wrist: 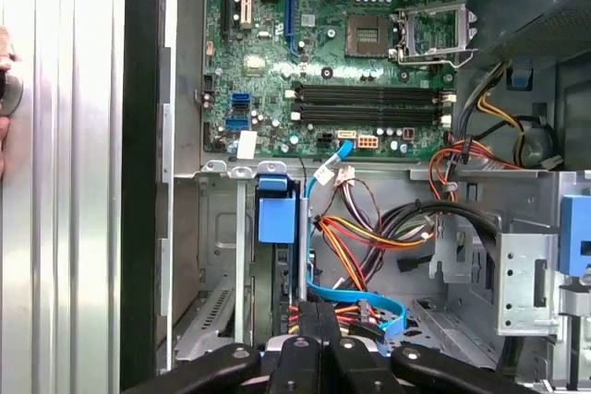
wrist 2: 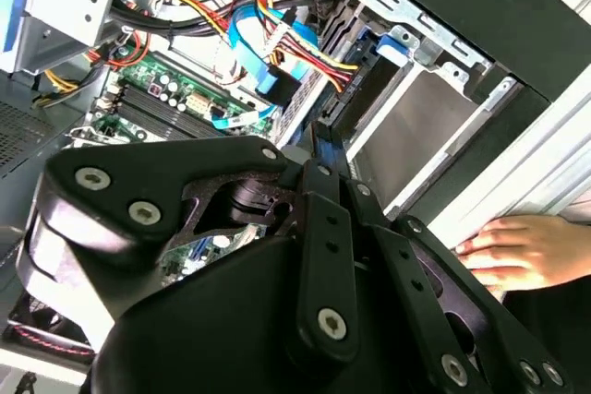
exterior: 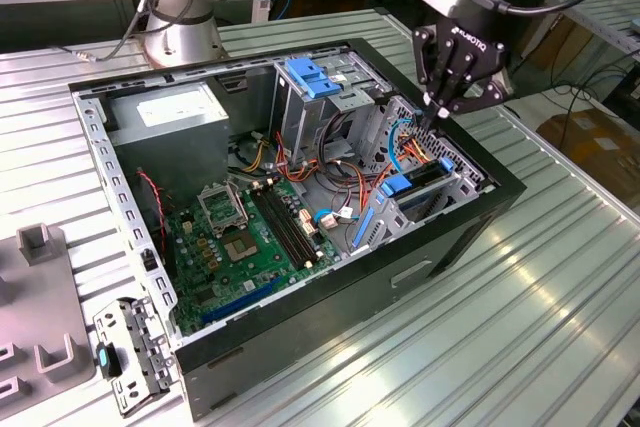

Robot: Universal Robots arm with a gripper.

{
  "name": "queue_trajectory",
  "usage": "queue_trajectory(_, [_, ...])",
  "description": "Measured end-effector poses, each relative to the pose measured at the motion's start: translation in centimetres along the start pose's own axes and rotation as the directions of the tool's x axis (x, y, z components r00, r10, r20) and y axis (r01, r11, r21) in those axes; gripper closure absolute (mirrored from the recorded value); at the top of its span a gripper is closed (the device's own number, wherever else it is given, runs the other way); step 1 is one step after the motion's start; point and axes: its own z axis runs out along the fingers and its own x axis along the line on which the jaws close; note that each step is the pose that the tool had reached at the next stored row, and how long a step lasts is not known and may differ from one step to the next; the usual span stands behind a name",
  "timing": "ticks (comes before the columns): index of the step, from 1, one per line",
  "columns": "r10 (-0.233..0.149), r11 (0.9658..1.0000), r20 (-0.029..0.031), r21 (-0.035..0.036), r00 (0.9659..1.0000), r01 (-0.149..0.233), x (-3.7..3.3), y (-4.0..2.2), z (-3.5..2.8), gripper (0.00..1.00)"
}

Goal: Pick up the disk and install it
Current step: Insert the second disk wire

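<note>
The open computer case point(wrist: 146, 182) is seen from above, its black wall running beside the ribbed metal tabletop point(wrist: 65, 182). A green motherboard point(wrist: 314, 53) is shown with black memory slots point(wrist: 365, 103) and an empty processor socket point(wrist: 369, 36). Below it, a blue plastic tab point(wrist: 277, 214) is seated at the mouth of a metal drive bay point(wrist: 222, 265). Red, yellow and black wires point(wrist: 369, 228) are bundled beside a flat blue cable point(wrist: 365, 302). The black hand point(wrist: 319, 357) is placed just over these cables, its fingers point(wrist: 305, 320) pressed together.

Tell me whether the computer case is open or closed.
Open: the computer case has no side panel on, which leaves its motherboard and cables exposed.
</note>
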Motion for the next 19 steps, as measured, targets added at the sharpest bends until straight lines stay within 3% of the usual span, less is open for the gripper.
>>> queue_trajectory(2, [0.0,1.0,-0.0036,-0.002,1.0,0.0,-0.74,-0.05,-0.05,0.89])
queue_trajectory(5, [0.0,0.9998,-0.0237,-0.0212,0.9997,0.0,-1.52,-0.56,-0.06,0.89])
queue_trajectory(7, [-0.001,0.9996,-0.0302,-0.0266,0.9995,0.0,-2.04,-0.67,-0.06,0.89])
queue_trajectory(9, [-0.001,0.9994,-0.0419,-0.0332,0.9991,0.0,-3.14,-0.72,-0.03,0.89])
queue_trajectory(10, [-0.001,0.9993,-0.0463,-0.0367,0.9989,-0.001,-3.34,-0.78,-0.02,0.89])
queue_trajectory(14, [-0.003,0.9983,-0.0749,-0.0583,0.9972,-0.002,-3.78,-1.26,0.12,0.89])
queue_trajectory(18, [-0.005,0.996,-0.0981,-0.0891,0.9952,-0.004,-4.44,-1.93,0.46,0.89])
queue_trajectory(19, [-0.005,0.9958,-0.1094,-0.0918,0.994,-0.005,-4.56,-2.17,0.54,0.89])
